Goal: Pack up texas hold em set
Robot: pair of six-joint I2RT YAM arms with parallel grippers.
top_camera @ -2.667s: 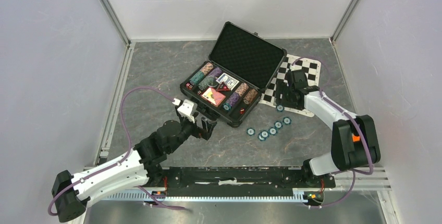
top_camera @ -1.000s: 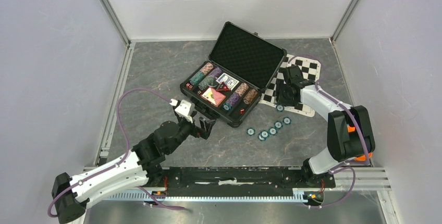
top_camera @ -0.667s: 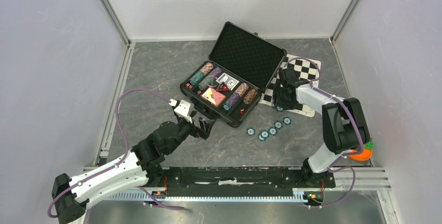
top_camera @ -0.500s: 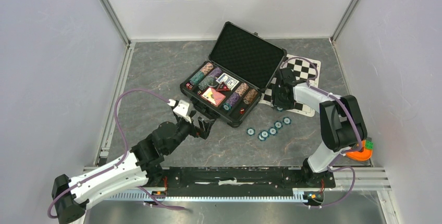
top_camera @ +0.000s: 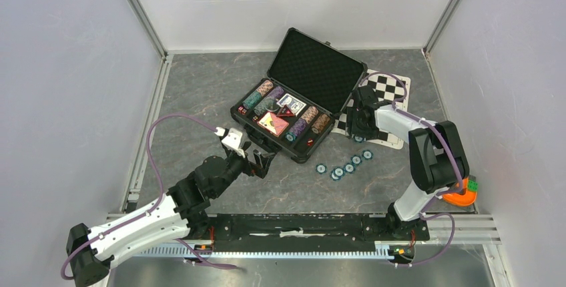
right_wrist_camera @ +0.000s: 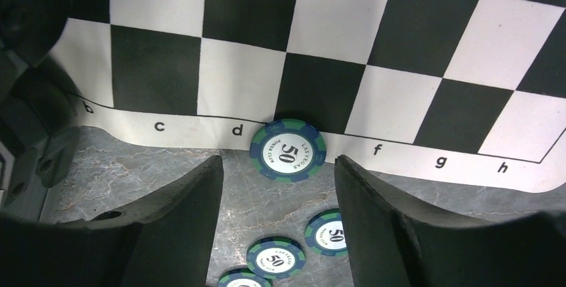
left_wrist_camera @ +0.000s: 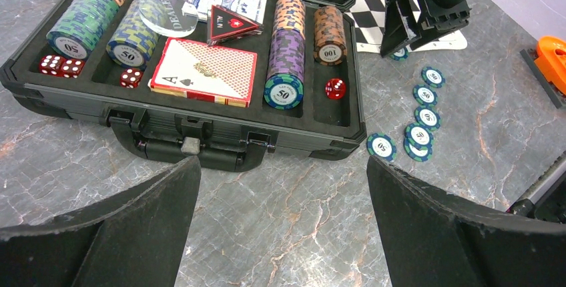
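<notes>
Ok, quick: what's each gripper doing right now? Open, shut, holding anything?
Left gripper: open, empty, in front of the case.
Right gripper: open, holding nothing; a chip lies between its fingers at the mat's edge.

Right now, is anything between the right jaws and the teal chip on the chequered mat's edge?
Nothing visible does. The teal chip lies flat and uncovered, overlapping the edge of the chequered mat, in line between the open right jaws.
</notes>
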